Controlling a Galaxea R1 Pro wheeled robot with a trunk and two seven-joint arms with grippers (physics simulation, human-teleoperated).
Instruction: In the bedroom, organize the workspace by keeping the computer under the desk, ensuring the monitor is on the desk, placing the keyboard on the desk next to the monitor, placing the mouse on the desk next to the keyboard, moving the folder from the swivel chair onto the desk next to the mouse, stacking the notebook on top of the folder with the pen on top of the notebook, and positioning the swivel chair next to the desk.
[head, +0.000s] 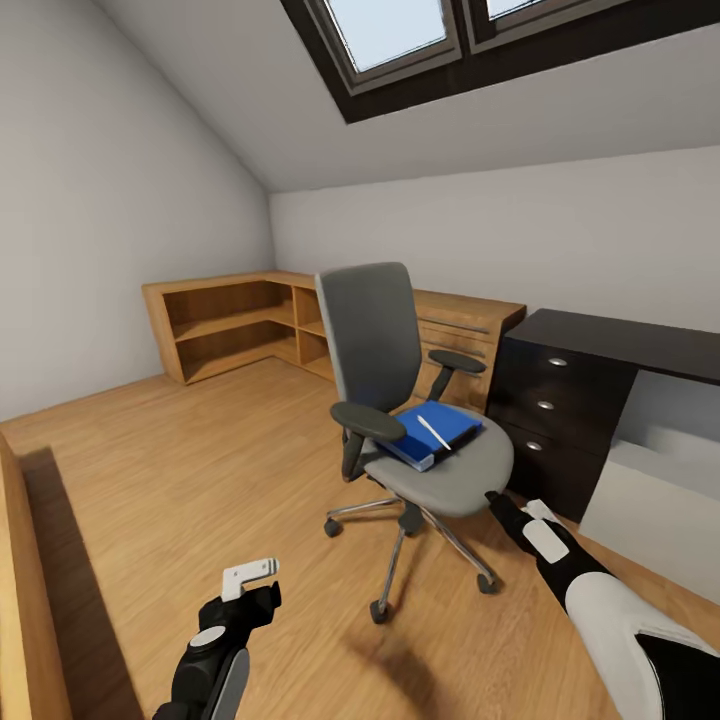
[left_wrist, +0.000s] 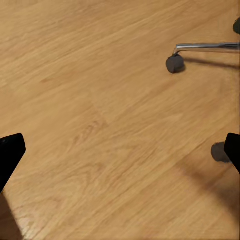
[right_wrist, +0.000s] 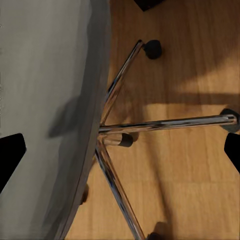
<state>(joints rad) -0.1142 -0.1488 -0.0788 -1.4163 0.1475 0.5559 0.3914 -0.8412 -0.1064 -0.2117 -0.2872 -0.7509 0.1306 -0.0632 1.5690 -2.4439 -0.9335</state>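
The grey swivel chair (head: 400, 400) stands mid-room on the oak floor, just left of the black desk (head: 620, 335). On its seat lies the blue folder (head: 450, 420) with the white pen (head: 434, 432) on top. Under the desk top sits a pale boxy case, apparently the computer (head: 650, 500). My right gripper (head: 497, 503) is open beside the seat's front edge, and its wrist view looks past the seat (right_wrist: 45, 100) onto the chrome base (right_wrist: 165, 122). My left gripper (head: 255, 585) hangs open over bare floor near a caster (left_wrist: 174, 63). Notebook, monitor, keyboard and mouse are out of view.
An oak L-shaped shelf unit (head: 240, 320) and an oak dresser (head: 465, 325) line the far wall under the sloped ceiling. A low oak edge (head: 20, 600) runs along my left. Open plank floor (head: 200, 470) spreads left of the chair.
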